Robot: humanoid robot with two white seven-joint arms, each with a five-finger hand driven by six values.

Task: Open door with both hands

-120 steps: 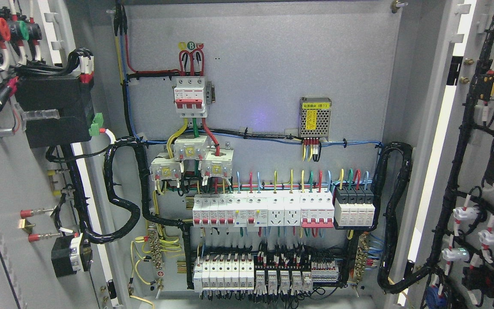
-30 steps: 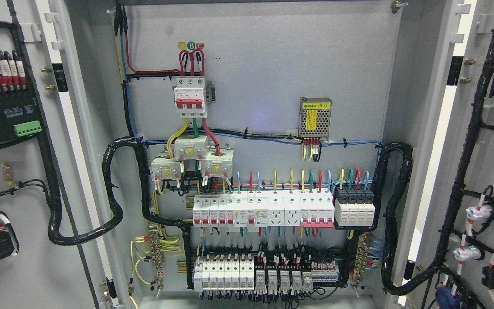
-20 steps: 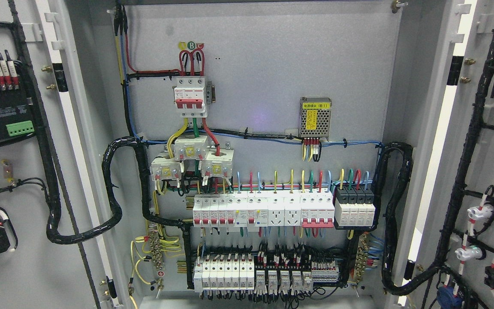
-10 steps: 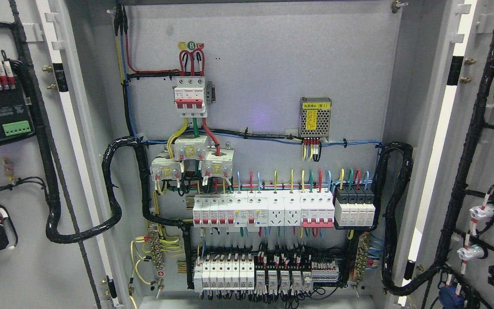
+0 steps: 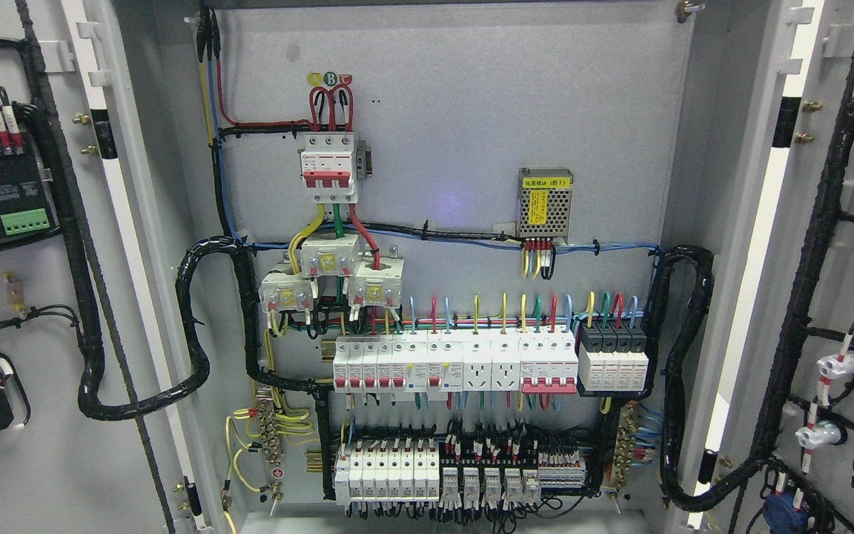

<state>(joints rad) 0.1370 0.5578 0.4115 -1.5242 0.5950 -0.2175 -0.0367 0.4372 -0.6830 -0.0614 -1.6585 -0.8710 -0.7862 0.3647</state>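
An electrical cabinet fills the head view with both doors swung wide. The left door shows its grey inner face at the picture's left, carrying a black module, a green terminal block and black cable looms. The right door stands at the right edge with black wiring and white lamp holders on its inside. Between them the grey back panel is in full sight. Neither of my hands nor any arm shows anywhere in the picture.
On the back panel sit a red-and-white main breaker, a small meshed power supply, a row of white breakers and lower terminal rows. Thick black wrapped cables loop from the panel to each door.
Both doors have swung further outward: the parts on the left door slid toward the left edge, those on the right door toward the right edge. The panel inside is unchanged.
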